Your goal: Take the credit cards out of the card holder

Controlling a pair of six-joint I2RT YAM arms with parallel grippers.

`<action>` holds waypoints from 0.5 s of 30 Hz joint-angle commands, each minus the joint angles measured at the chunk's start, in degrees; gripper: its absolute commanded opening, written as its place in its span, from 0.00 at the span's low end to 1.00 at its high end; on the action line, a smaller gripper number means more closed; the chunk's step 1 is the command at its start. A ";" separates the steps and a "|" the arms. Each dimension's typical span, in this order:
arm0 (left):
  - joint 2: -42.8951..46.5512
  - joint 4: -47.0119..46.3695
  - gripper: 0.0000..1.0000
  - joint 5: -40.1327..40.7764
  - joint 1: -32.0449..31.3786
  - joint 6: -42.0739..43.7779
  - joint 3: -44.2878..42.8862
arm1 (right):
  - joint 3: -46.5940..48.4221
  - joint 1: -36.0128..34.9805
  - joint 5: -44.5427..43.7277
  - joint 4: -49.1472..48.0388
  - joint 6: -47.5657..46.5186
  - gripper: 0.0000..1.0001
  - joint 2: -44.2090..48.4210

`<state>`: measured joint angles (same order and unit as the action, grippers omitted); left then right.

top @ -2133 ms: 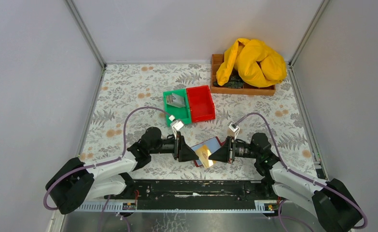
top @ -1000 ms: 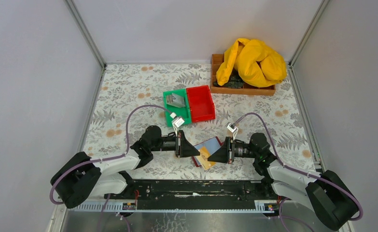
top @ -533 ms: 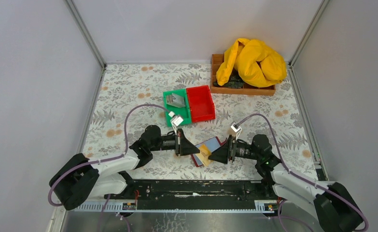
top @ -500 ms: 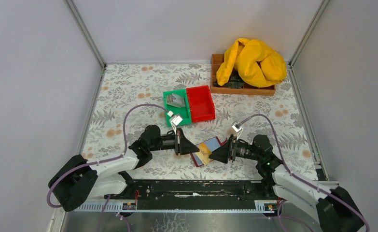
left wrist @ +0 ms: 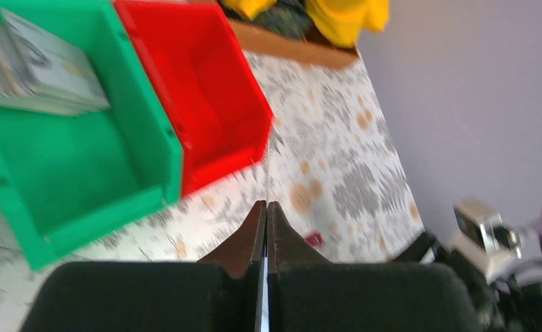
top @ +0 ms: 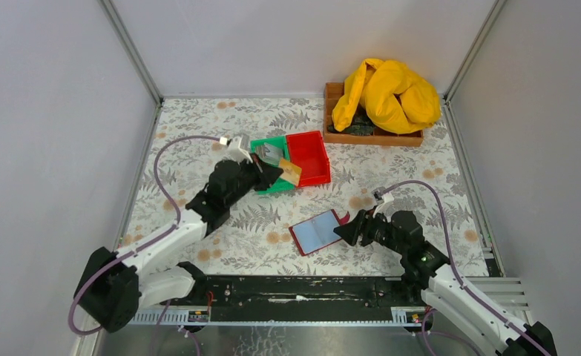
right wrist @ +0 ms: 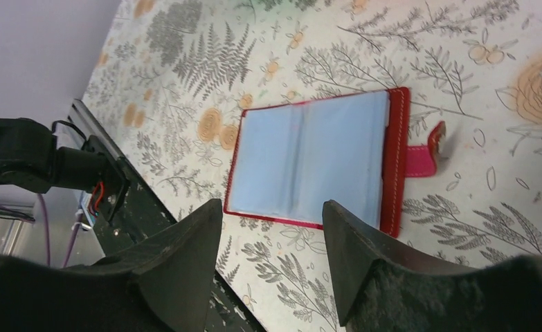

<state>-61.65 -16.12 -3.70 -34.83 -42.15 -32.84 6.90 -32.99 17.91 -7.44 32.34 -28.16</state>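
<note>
The card holder (top: 317, 231) lies open and flat on the floral table, its grey-blue inner face (right wrist: 316, 155) up and its red tab out to the right. My right gripper (top: 344, 229) is open just to its right, a little apart from it; in the right wrist view the gripper (right wrist: 271, 204) holds nothing. My left gripper (top: 274, 173) hovers at the front edge of the two bins, shut on a tan/gold credit card (top: 291, 174). That card shows edge-on (left wrist: 267, 166) in the left wrist view. Grey credit cards (left wrist: 39, 62) lie in the green bin (top: 266, 180).
A red bin (top: 308, 158) stands against the green bin's right side. A wooden tray (top: 376, 136) with a yellow cloth (top: 385, 93) sits at the back right. Grey walls close in both sides, and a black rail (top: 302, 289) runs along the near edge.
My left gripper took the tan/gold card from my right gripper above the holder and carried it up-left to the bins. My right gripper opened, let go of the card and drew back right.
</note>
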 commanded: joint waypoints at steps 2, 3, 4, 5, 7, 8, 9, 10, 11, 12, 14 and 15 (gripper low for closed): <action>-7.79 1.08 0.00 1.85 7.44 4.28 -7.93 | 0.49 0.09 -2.16 -0.37 -1.95 0.62 -1.20; -9.06 0.48 0.00 1.14 8.59 4.50 -9.09 | 0.44 0.12 -2.25 -0.66 -2.03 0.62 -1.67; -10.22 0.09 0.00 1.12 9.37 4.73 -10.27 | 0.58 0.06 -2.27 -0.98 -2.15 0.62 -2.11; -11.61 -0.19 0.00 1.54 10.18 4.91 -11.39 | 0.72 0.07 -2.29 -1.23 -2.31 0.62 -2.68; -14.41 -0.41 0.00 2.21 11.08 5.06 -13.65 | 0.79 0.12 -2.35 -1.79 -2.41 0.62 -3.61; -15.74 -0.53 0.00 2.88 11.34 5.10 -14.40 | 0.91 0.12 -2.29 -2.01 -2.62 0.62 -4.04; -16.79 -0.91 0.00 3.48 11.41 5.07 -14.86 | 1.00 0.12 -2.35 -1.95 -2.56 0.62 -4.43; -17.91 -1.34 0.00 4.27 11.50 5.06 -15.14 | 1.01 0.12 -2.31 -2.03 -2.57 0.62 -4.89; -19.02 -1.71 0.00 5.01 11.53 4.94 -15.48 | 0.95 0.10 -2.16 -2.27 -2.50 0.62 -5.19; -19.97 -1.78 0.00 5.52 11.54 4.85 -15.88 | 0.73 0.12 -1.96 -2.52 -2.38 0.62 -5.35; -22.26 -1.76 0.00 7.03 11.60 4.35 -16.63 | 0.65 0.12 -1.82 -2.66 -2.30 0.62 -5.55; -22.99 -1.91 0.00 7.75 11.62 4.01 -16.72 | 0.66 0.12 -1.94 -2.70 -2.37 0.62 -5.56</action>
<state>-81.91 -15.90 0.03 -23.59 -38.76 -47.55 6.87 -32.99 16.95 -6.79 31.03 -33.61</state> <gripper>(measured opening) 0.011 0.624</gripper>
